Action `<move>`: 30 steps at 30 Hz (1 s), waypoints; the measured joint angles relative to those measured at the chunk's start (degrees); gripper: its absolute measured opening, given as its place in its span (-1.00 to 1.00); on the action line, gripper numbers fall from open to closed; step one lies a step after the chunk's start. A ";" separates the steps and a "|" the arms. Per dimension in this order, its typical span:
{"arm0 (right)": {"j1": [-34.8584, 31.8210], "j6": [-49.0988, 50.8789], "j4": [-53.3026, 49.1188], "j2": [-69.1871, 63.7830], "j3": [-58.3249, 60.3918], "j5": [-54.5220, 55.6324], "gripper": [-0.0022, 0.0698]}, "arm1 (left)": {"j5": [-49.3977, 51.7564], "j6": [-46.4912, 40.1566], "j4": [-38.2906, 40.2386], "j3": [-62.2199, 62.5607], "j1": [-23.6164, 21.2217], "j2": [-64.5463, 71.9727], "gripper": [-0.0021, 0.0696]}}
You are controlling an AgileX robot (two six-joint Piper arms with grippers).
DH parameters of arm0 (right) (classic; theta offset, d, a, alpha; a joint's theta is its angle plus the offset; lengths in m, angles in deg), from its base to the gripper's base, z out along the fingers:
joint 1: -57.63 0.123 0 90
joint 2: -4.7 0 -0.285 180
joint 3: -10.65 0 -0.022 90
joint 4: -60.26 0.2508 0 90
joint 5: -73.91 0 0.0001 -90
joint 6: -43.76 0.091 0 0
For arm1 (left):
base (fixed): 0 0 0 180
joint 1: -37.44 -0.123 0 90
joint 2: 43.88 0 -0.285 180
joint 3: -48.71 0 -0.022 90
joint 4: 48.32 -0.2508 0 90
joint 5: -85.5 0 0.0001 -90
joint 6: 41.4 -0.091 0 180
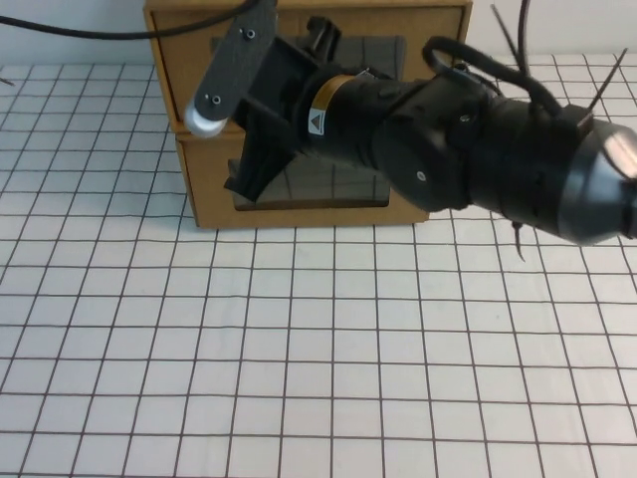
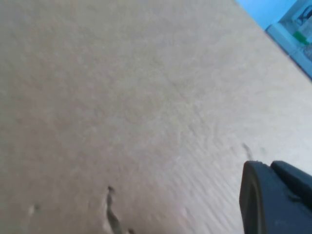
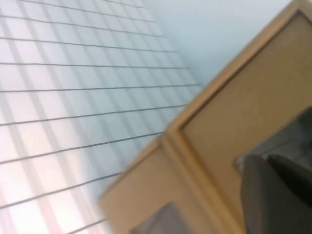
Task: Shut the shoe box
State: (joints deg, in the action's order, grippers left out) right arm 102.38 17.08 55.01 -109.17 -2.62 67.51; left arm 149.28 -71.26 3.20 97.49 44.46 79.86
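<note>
Shoe box [image 1: 209, 189] at the far middle of the gridded table [image 1: 318, 378], lower of two stacked brown cardboard drawers, directly beneath the twin drawer [image 1: 179, 50]. Plain brown front with a clear rectangular window [image 1: 338, 189], dark inside, partly covered by the arm. Pull tab hidden from the high view. Top edge of the front visible at the left corner, just under the twin; cannot tell whether fully pushed in.

Right gripper [image 1: 249, 174] reaching in from the right, tip against or just before the left part of the window, with the black wrist camera [image 1: 224, 80] angled up across the twin drawer. Its claw is together; cannot tell whether actually touching the cardboard; seen from the right wrist only as two blurred dark fingers [image 3: 278, 195] close to the box fronts.

Left gripper [image 2: 278, 200] out of the high view; from its own wrist, two black fingers close over a plain cardboard surface [image 2: 146, 97]. Claw together.
</note>
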 joint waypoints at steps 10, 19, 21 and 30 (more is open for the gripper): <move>0.76 1.15 19.49 10.69 -1.05 -19.67 -0.98 | 6.59 -2.88 2.72 0.09 -5.79 -10.08 -0.96; -5.54 1.24 23.96 16.75 -3.69 -27.56 -0.98 | 7.99 -4.06 2.75 -5.52 -6.67 -21.36 -0.96; -7.80 1.24 24.94 18.19 -3.69 -28.85 -0.98 | 7.99 -4.94 2.54 -8.99 -6.67 -25.55 -0.96; -14.55 2.87 26.31 30.81 1.71 -30.76 -0.98 | 4.73 -4.93 -7.49 -33.76 -6.67 -48.76 -0.96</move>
State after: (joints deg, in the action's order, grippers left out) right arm 87.83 19.96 81.32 -78.36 -0.91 36.75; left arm 154.01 -76.19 -4.29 63.73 37.79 31.10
